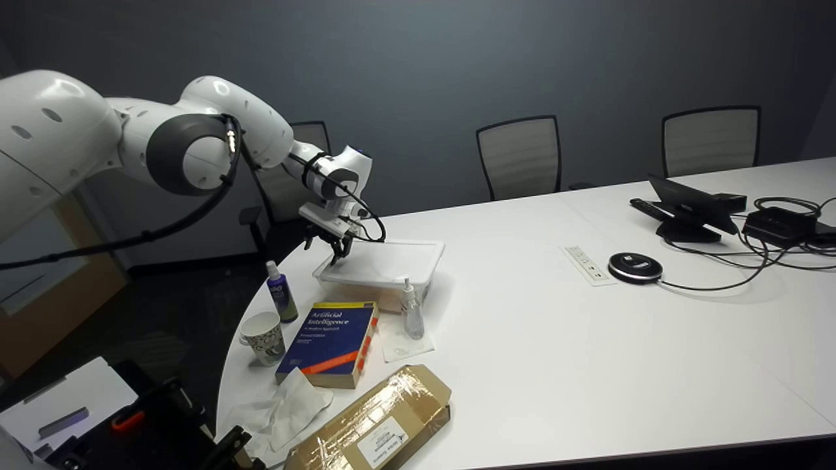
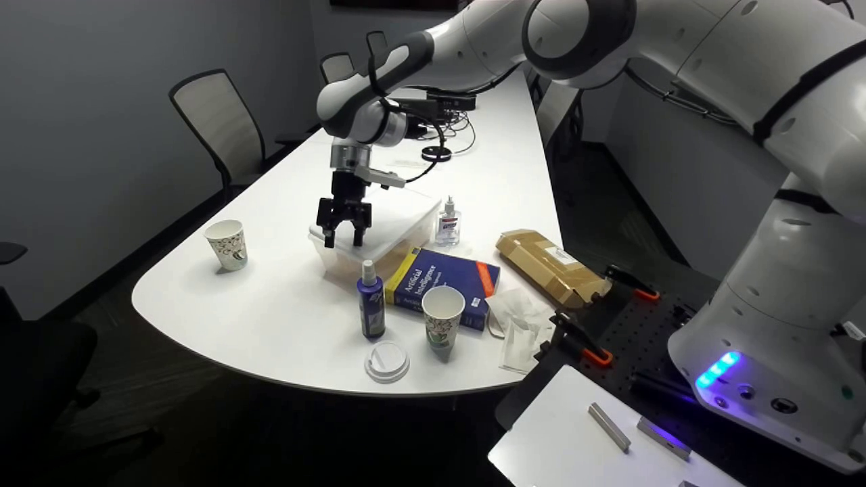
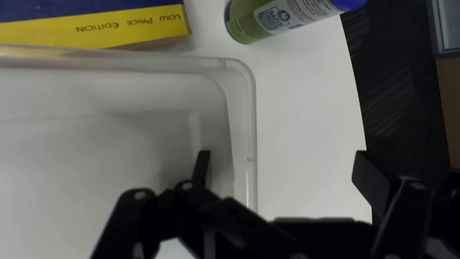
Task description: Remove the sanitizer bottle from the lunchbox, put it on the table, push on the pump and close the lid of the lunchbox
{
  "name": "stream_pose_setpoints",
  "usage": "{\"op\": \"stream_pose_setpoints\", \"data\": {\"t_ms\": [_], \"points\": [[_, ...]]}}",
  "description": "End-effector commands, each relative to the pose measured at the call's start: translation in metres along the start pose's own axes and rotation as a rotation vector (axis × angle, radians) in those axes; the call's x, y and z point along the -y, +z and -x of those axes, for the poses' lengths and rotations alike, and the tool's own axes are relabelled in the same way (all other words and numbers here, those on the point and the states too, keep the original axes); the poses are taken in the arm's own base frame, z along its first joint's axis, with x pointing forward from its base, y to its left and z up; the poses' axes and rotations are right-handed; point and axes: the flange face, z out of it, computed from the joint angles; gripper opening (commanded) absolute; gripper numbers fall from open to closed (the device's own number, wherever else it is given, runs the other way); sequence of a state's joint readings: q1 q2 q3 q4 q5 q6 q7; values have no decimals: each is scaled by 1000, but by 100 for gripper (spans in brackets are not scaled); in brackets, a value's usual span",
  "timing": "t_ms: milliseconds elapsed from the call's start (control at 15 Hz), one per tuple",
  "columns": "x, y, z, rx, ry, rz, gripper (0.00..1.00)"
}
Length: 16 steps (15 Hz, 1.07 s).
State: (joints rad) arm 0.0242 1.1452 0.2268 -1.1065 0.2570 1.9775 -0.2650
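My tool [image 2: 344, 241] stands spread wide, holding nothing, over the near left end of the lunchbox [image 2: 406, 245] in an exterior view. The lid [image 1: 388, 260] lies flat across the lunchbox; whether it is latched I cannot tell. In the wrist view one finger [image 3: 202, 166] is above the lid and the opposite finger [image 3: 370, 172] hangs outside the rim [image 3: 252, 136]; contact I cannot confirm. The sanitizer bottle [image 2: 448, 230] stands upright on the bench [image 2: 284, 318], just right of the lunchbox, its pump [image 2: 450, 205] uppermost.

Handling, as I judge it: the lid is light, thin and springy, smooth enough to skid under a fingertip. I should press it at the rim and corners, not mid-panel, where it would bow. The lunchbox is likely light too and may slide on the bench. The sanitizer bottle looks stiff, slick and easily toppled: hold it around the body and press the pump straight down.

Count: one lunchbox, one lid, one sanitizer bottle, one pump. Also one purple spray bottle [image 2: 371, 308], one blue book [image 2: 450, 270], one cardboard packet [image 2: 544, 270] and one coffee-cup lid [image 2: 387, 362]. The near paper cup [image 2: 443, 314] and the left paper cup [image 2: 228, 245] make two in all. The tissues [image 2: 519, 311] are crumpled; their number is uncertain.
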Motion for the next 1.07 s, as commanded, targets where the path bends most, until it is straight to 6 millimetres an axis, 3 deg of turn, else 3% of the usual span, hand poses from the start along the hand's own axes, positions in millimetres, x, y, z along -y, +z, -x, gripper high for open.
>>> {"op": "stream_pose_setpoints", "data": {"t_ms": [0,200,467,733,1000], "points": [[12,-11,0,-6,23,8,100],[18,-29,-3,-37,20,34,100],[32,-74,-2,-104,37,82,100],[43,-122,12,-193,138,193,100],[42,-162,38,-318,295,286,100]]}}
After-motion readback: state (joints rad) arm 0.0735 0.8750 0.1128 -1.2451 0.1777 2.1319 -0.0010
